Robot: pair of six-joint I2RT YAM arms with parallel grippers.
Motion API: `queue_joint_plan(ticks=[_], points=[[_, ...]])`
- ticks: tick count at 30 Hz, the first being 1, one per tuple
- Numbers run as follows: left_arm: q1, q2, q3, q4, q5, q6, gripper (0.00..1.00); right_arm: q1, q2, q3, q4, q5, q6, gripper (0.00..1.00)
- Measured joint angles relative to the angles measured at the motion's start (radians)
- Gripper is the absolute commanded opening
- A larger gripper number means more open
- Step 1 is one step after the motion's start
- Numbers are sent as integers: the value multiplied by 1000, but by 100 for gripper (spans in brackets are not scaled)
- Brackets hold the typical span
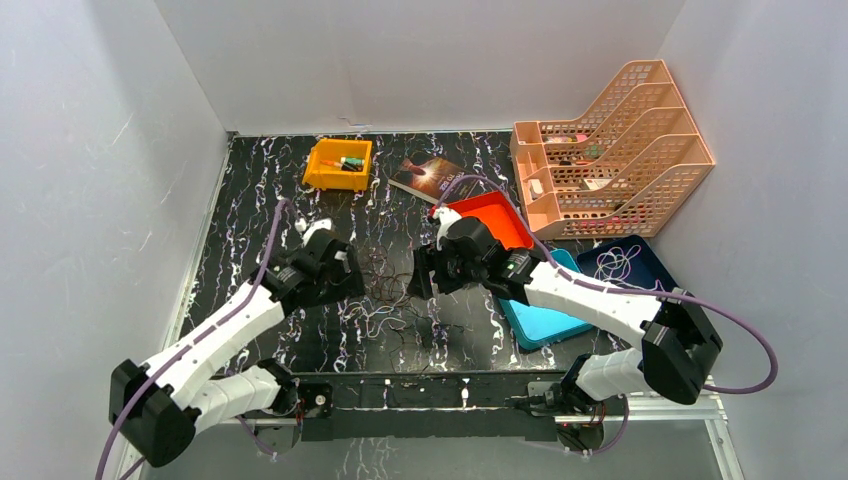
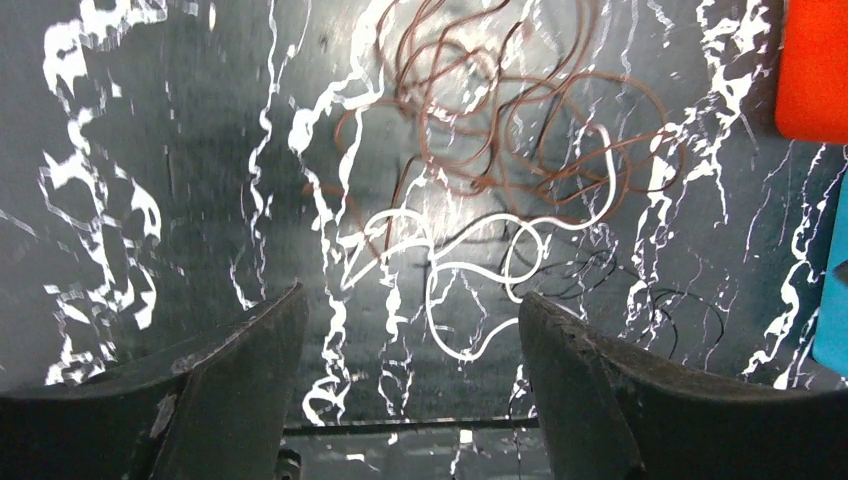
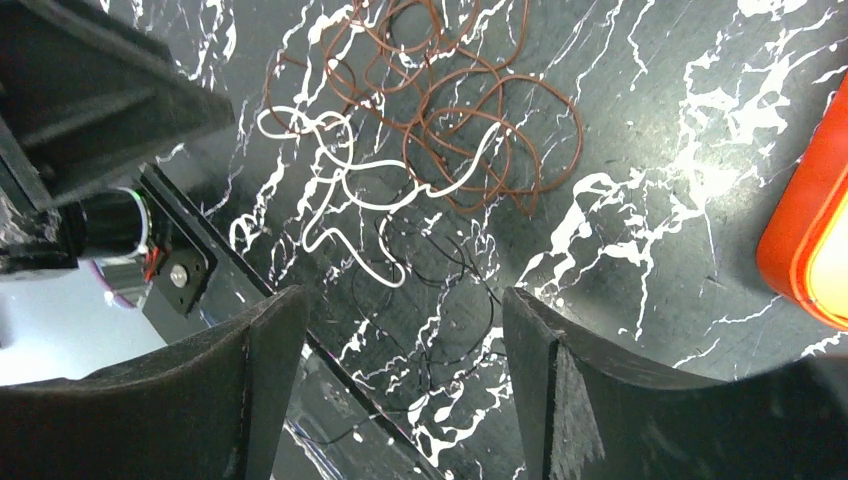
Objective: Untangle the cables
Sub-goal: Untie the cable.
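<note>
Cables [image 2: 480,190]: overlapping brown loops, one white cord, fine black strands, between spread, empty left gripper [image 2: 410,295] and right gripper [image 3: 403,292].

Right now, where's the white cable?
On the table, between the left hand and right hand. In the left wrist view the white cable lies just below the brown cable, black cable at its lower right.

The whole worktop [image 1: 390,210] is viewed from above and behind the 2 arms [image 1: 230,330], whose bases are set at the bottom edge. The left wrist view is aimed down past the left end effector [image 2: 410,295], and the right wrist view past the right end effector [image 3: 402,292]. Both are held much nearer the surface. The tangled cables [image 2: 500,150] are shared by all 3 views.
</note>
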Motion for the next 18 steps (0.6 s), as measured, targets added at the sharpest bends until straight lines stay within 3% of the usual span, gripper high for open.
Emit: queue_joint_plan(ticks=[4,9,14,18], points=[[0,-79,-101,1,24,-103,73,0,0,-2,30,13,9,78],[0,-53,-151,40,81,-124,71,0,0,-2,38,25,8,78],[-25,-73,-165,131,174,-40,72,0,0,-2,38,34,8,78],[-64,-103,-207,224,252,40,64,0,0,-4,39,36,8,77]])
